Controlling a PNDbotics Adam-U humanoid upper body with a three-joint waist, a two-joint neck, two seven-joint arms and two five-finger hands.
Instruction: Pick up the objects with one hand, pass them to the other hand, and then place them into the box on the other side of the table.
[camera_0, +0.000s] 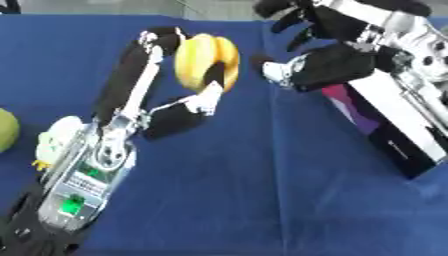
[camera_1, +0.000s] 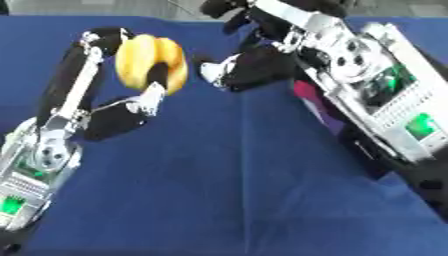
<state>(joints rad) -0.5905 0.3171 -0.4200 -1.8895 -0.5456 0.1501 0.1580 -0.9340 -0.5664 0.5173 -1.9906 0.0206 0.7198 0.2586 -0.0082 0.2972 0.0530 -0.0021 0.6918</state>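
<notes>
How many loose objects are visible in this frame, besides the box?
3. A yellow ring-shaped object is held up in the left hand. A pale yellow-green toy lies beside the left forearm. A green round object sits at the left edge. The arms may hide others.

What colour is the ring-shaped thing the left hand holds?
Yellow ring, held by the left hand; clearest in the left eye view.

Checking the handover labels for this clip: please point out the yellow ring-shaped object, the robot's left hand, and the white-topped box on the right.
Yellow ring-shaped object (camera_0: 207, 61): left eye view, on its front face.
Left hand (camera_0: 179, 116): left eye view, on the thumb under the ring.
White-topped box (camera_0: 398, 125): left eye view, on its white top.
</notes>
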